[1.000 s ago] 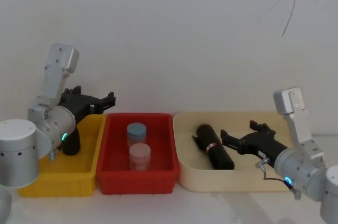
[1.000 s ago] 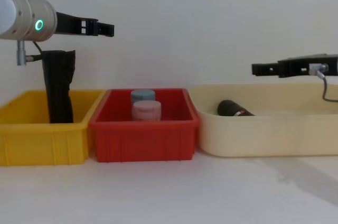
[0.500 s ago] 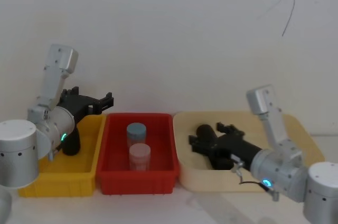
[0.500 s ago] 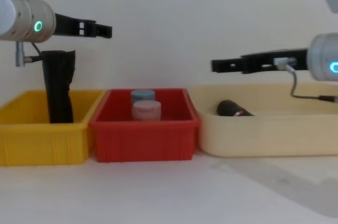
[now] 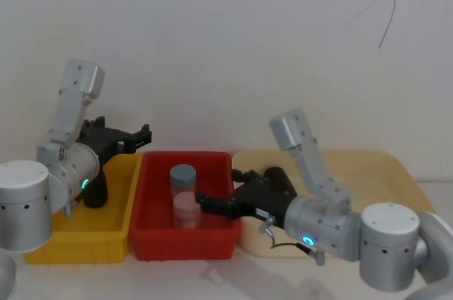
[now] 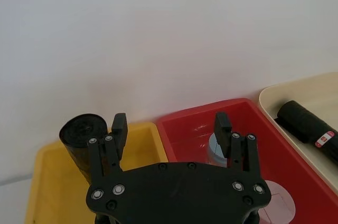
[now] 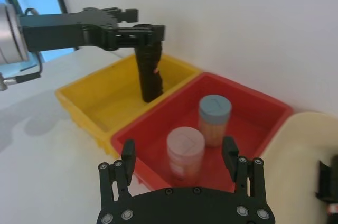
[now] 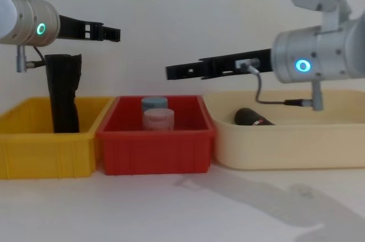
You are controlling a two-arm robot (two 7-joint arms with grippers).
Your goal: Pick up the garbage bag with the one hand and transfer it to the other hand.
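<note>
One garbage bag roll (image 8: pixel 254 118), red-and-white label band showing, lies on its side in the cream tray (image 8: pixel 274 145) at the right of the chest view. The right pincer (image 8: pixel 171 72), fingers spread and empty, hangs at centre above the red bin (image 8: pixel 154 150). The left pincer (image 8: pixel 111 32), likewise spread and empty, hovers upper left, higher than the upright black roll (image 8: pixel 64 93) in the yellow bin (image 8: pixel 45 150).

The cream tray's (image 8: pixel 274 145) walls ring the garbage bag (image 8: pixel 254 117), its top uncovered; leftward, two jars (image 8: pixel 158 117) occupy the red bin (image 8: pixel 154 150).
</note>
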